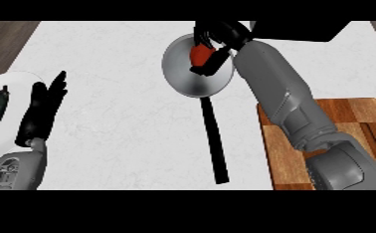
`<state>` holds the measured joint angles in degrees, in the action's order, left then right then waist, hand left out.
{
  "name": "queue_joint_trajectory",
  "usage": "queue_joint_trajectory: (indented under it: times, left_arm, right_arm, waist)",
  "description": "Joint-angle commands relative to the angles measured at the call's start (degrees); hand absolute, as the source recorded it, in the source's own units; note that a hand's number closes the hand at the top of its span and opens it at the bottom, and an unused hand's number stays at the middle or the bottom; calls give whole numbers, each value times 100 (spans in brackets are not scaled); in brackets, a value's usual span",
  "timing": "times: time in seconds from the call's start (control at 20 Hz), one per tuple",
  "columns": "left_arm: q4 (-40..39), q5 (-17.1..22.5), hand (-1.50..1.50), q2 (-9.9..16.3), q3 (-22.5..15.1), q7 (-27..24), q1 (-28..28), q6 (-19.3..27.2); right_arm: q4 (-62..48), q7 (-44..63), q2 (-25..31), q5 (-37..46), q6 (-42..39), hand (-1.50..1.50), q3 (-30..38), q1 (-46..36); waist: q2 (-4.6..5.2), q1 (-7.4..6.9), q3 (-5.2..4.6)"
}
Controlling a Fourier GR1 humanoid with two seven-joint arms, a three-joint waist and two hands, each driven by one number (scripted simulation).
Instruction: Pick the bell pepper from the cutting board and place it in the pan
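Observation:
A red bell pepper (199, 54) sits over the bowl of a grey pan (183, 75) near the counter's far middle. My right hand (219, 34) reaches over the pan's far rim, its fingers and thumb curled round the pepper. Whether the pepper touches the pan's bottom I cannot tell. The pan's long black handle (214, 142) runs toward me. The wooden cutting board (290, 152) lies at the right, partly hidden by my right forearm (283, 90). My left hand (46, 106) rests open at the left edge, fingers up.
A white marble counter (110, 127) spreads between the left hand and the pan. A dark object (301, 29) sits at the far right behind the pan. Dark wood flooring (15, 35) shows at the far left corner.

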<state>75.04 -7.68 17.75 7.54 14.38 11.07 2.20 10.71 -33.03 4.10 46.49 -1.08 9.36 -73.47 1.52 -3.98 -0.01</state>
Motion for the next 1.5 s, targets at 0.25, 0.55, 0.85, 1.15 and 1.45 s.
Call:
queue_joint_trajectory:
  times: [0.25, 0.55, 0.85, 1.15, 1.45]
  left_arm:
    - [-39, -24, 0, 100, -20, -80, 120, -148]
    - [5, 0, 0, -31, -152, 2, 338, -213]
    - [-138, -82, 0, -63, -204, -49, 452, -186]
    - [-176, -54, 0, -32, -194, -50, 443, -269]
    - [-247, -4, 0, 32, -15, -8, 491, -194]
  right_arm:
    - [-566, -53, -404, -191, 136, 150, 37, 141]
    - [-1043, -100, -409, -392, -120, -150, 100, 337]
    - [-1049, -239, -410, -628, -84, -150, 314, 236]
    - [-1010, -546, -410, -1338, 20, -150, 981, 123]
    - [-850, -419, -410, -1713, -10, -150, 1317, 21]
  waist:
    - [53, -226, 3]
    - [81, -478, 5]
    - [143, -654, 8]
    - [94, -648, 12]
    - [89, -330, 6]
